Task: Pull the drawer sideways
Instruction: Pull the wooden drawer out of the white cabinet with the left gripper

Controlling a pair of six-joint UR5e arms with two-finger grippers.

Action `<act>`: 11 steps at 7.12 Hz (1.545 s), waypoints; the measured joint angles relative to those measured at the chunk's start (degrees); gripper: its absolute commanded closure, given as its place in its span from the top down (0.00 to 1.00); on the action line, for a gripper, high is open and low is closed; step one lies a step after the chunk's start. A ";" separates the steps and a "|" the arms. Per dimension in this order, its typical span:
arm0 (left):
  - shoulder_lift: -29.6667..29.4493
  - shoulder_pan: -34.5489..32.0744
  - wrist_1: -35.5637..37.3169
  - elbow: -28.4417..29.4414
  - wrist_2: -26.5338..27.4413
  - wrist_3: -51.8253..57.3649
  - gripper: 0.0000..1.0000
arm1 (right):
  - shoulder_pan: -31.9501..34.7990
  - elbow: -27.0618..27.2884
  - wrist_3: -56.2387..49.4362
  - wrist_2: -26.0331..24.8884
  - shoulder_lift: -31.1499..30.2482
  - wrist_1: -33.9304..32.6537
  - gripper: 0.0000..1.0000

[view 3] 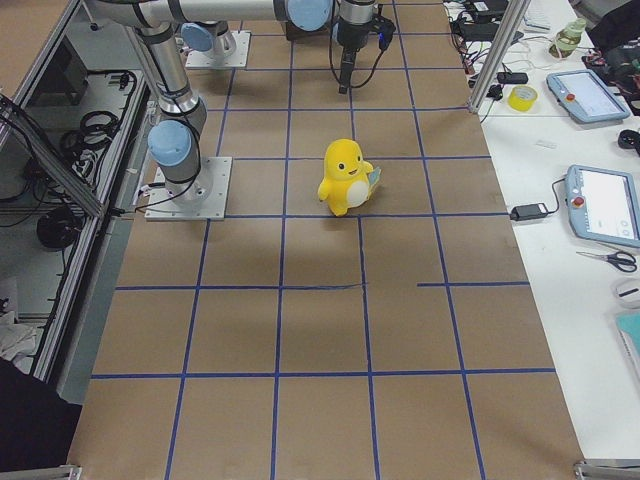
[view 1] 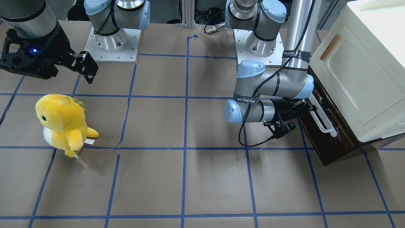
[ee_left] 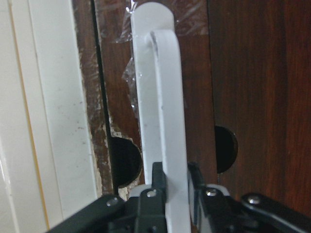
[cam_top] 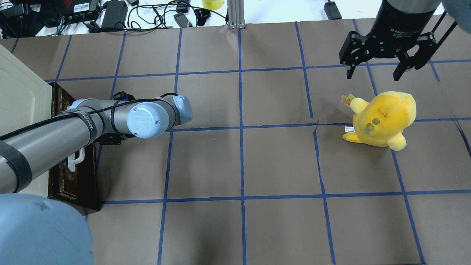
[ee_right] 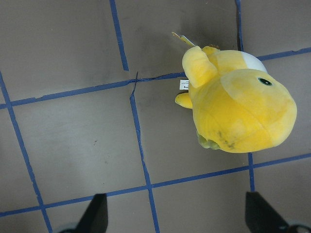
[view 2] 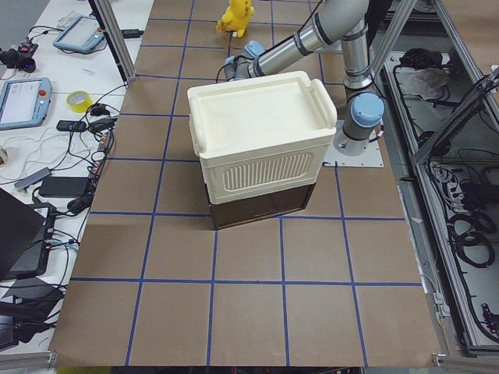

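Observation:
The drawer has a dark brown wooden front and lies low under the cream cabinet. Its long white bar handle runs along the front. My left gripper is at this handle. In the left wrist view the drawer front fills the frame, and the left gripper is shut on the white handle, one finger on each side. In the overhead view my left arm covers most of the handle and drawer. My right gripper is open and empty, far away.
A yellow plush toy stands on the brown paper near my right gripper, above its fingers in the right wrist view. The cabinet sits at the table's left end. Blue tape lines grid the table.

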 measured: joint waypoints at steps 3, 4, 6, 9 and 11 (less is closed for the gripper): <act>-0.10 -1.42 0.04 1.24 -0.50 0.14 0.07 | 0.00 0.00 0.00 0.00 0.00 0.00 1.00; -0.17 -1.60 0.06 1.41 -0.51 0.16 0.07 | 0.01 0.00 0.00 0.00 0.00 0.00 1.00; -0.42 -2.16 0.14 1.52 -0.57 0.12 0.04 | 0.02 0.00 0.00 0.00 0.00 0.00 1.00; -0.82 -2.57 0.45 1.76 -0.74 0.09 0.00 | 0.00 0.00 0.00 0.00 0.00 0.00 1.00; -0.98 -3.36 0.76 2.46 -1.17 0.11 0.00 | -0.04 0.00 0.00 0.00 0.00 0.00 1.00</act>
